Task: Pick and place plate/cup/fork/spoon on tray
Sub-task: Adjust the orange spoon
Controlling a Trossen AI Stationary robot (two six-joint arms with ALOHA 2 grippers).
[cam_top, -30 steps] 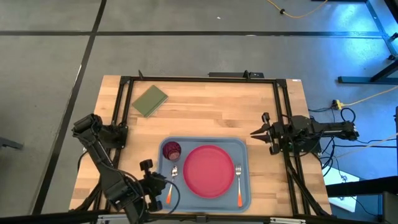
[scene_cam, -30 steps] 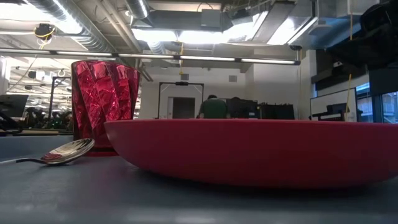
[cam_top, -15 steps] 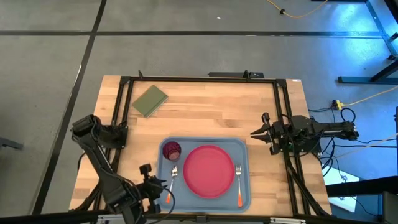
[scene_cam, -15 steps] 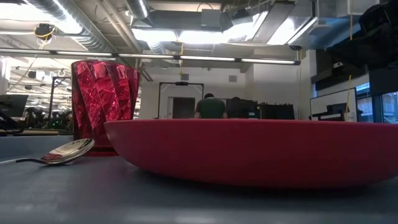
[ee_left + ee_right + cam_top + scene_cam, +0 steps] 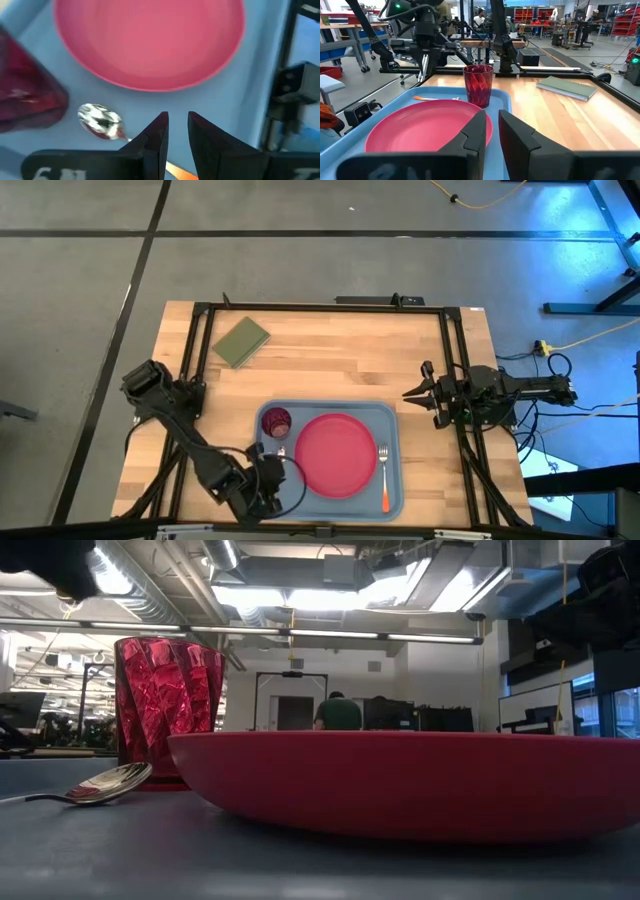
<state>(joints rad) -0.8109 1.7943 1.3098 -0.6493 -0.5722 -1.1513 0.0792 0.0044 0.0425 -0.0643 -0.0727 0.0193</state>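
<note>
The light blue tray lies at the table's near middle. On it rest the pink-red plate, the dark red cup at its far left corner, the fork to the right of the plate and the spoon to its left. In the low view the spoon's bowl rests on the tray floor. My left gripper hangs over the tray's near left corner, above the spoon's orange handle, with its fingers close together. My right gripper waits slightly open by the table's right edge.
An olive-green flat rectangle lies at the table's far left. A black frame runs along the table's far, left and right sides. A person stands in the room far behind the table.
My left gripper has moved from beside the tray's left rim, first slightly toward the near edge, then toward the right, until it is over the tray's near left corner and the spoon. The things on the tray have not moved.
</note>
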